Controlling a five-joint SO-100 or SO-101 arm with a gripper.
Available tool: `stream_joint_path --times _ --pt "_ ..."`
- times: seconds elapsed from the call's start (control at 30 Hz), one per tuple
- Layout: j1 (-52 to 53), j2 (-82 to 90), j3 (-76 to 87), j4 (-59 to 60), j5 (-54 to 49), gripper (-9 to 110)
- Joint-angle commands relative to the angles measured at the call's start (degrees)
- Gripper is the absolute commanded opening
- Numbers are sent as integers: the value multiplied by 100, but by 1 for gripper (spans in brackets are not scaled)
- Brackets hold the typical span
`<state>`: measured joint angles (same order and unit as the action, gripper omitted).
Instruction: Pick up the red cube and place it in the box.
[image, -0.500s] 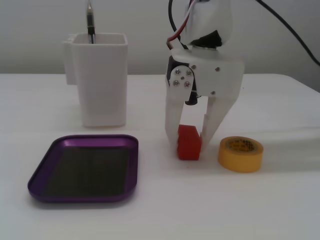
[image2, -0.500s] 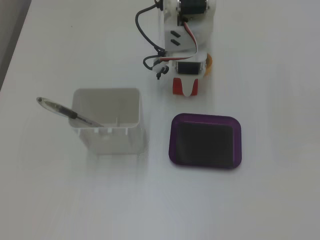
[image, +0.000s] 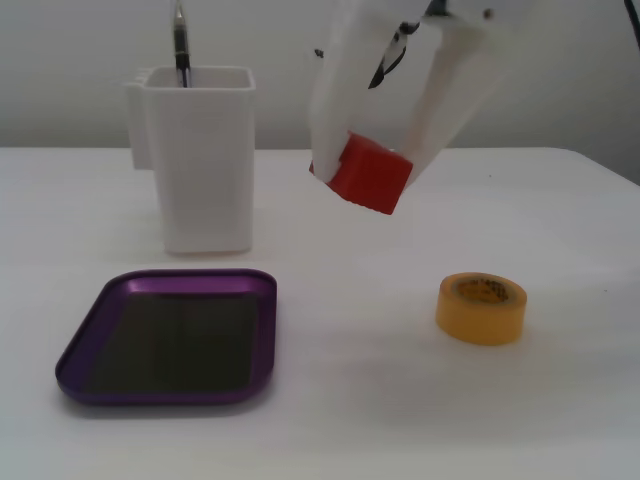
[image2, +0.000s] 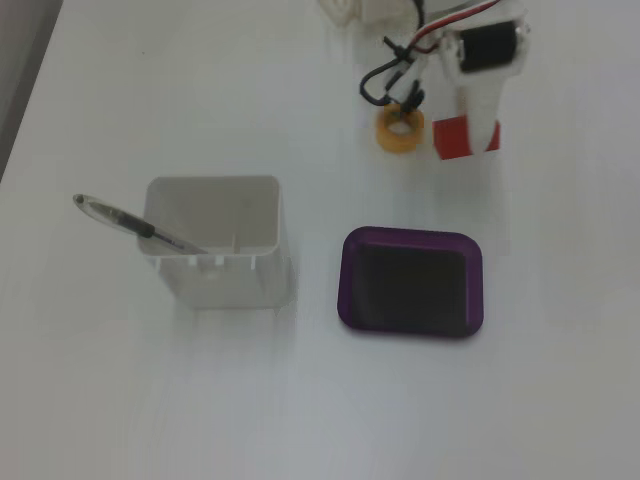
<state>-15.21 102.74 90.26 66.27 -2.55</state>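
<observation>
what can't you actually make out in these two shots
- Arm above the white gripper: cut off by the top edge in both fixed views.
- Small red plastic cube: its upper part is covered by the gripper's fingers; from above the gripper hides part of it.
- Height of the cube above the table: the top-down fixed view cannot show it.
- Pen in the tall white container: tip cut off by the top edge.
</observation>
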Motion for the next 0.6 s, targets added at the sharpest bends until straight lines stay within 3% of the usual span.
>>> stream_joint_path --times 0.0,0.27,0.57 --pt "-62 97 -378 -404 0 -1" --pt "466 -1354 -659 -1556 9 -1" --pt "1160 -2883 -1890 -1512 18 -1"
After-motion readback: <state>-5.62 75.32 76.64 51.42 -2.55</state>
